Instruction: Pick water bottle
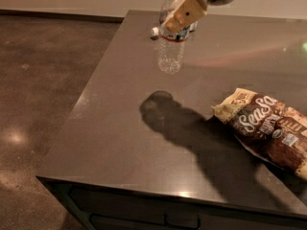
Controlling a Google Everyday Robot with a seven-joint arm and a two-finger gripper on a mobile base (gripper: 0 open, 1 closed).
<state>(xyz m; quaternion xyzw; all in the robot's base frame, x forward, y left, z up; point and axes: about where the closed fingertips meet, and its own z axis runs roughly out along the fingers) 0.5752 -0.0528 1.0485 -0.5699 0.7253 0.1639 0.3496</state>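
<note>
Water bottle (171, 54) is up at the far-left part of the tabletop (115, 147) in the camera view. It stands pretty much upright, long axis vertical, with the red label band just under where it's being held. The gripper (180, 22) comes in from the top right and is clamped around the bottle's upper half. One tan finger (188, 12) crosses in front of the neck and shoulder, but the cap still shows above it.

The key thing: the bottle hangs straight down from the gripper, with the clear ribbed body sticking out below the fingers. Its base looks clear of the tabletop, since the dark shadow (158, 104) sits apart from it, nearer the camera. So I'd say it's lifted, not just touched.

The snack bag (268, 128) lies flat well off to the near right, out of the way. From here the next move is really just going up without letting the bottle tilt.
</note>
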